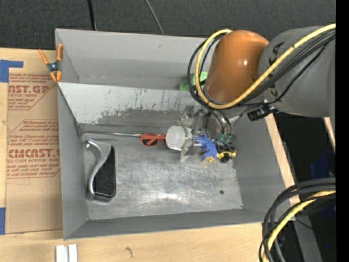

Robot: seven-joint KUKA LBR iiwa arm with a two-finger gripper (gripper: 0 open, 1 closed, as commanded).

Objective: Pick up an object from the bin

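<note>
White rounded object (175,138) in the bin (158,192) sits just beside the end effector (192,141), whose opening I cannot tell; seemingly the grasp step, next needing a secure close and lift.

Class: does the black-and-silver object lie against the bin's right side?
No, the black-and-silver object lies by the bin's left wall.

1 camera above the grey bin (163,184), tilted slightly sideways, arm (305,70) at right.
</note>
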